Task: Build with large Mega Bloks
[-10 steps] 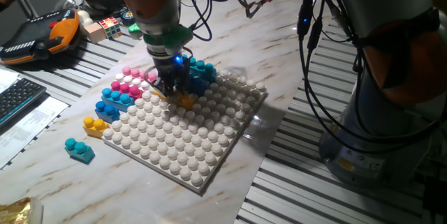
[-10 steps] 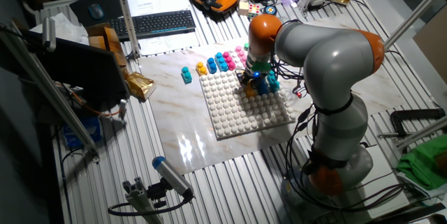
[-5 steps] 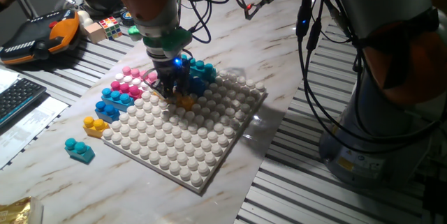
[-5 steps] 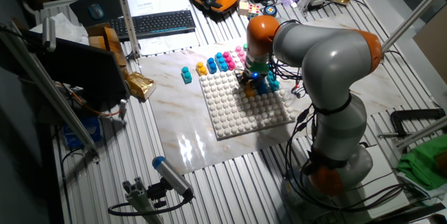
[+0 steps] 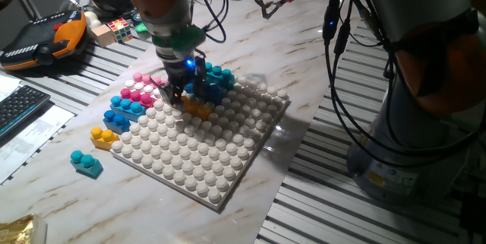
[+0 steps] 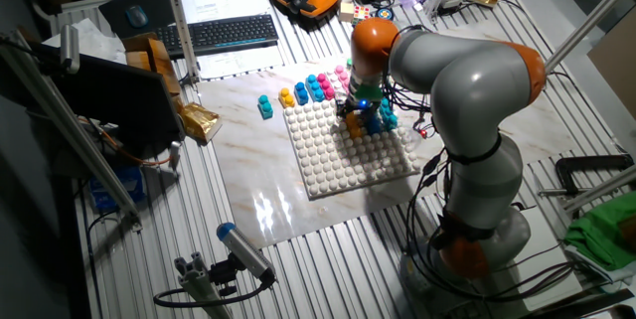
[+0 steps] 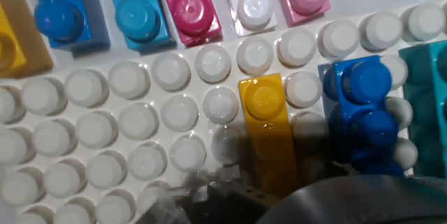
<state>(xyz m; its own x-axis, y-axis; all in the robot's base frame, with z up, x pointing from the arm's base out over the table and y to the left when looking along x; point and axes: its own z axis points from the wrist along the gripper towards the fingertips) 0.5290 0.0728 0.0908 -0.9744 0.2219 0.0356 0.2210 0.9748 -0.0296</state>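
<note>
A yellow Mega Blok [image 5: 197, 108] [image 7: 267, 126] sits pressed onto the white baseplate [image 5: 205, 160] near its far edge. Beside it on the plate are a blue brick [image 7: 367, 109] and a teal brick [image 5: 221, 75]. My gripper [image 5: 181, 96] [image 6: 356, 115] [image 7: 272, 192] hovers just above and left of the yellow brick, open; its blurred fingertips flank the brick's near end. Loose bricks lie left of the plate: pink ones [image 5: 138, 88], blue ones [image 5: 125, 107], a yellow one [image 5: 104, 135] and a teal one [image 5: 86, 163].
A small puzzle cube [image 5: 118, 29] and an orange teach pendant [image 5: 42, 39] lie at the far left. A keyboard [image 5: 19, 111] sits at the left edge. Cables hang over the back of the table. The arm's base [image 5: 425, 122] stands at the right.
The gripper has risen a little and shifted left. The yellow brick stayed on the plate, and more of it shows beside the fingers.
</note>
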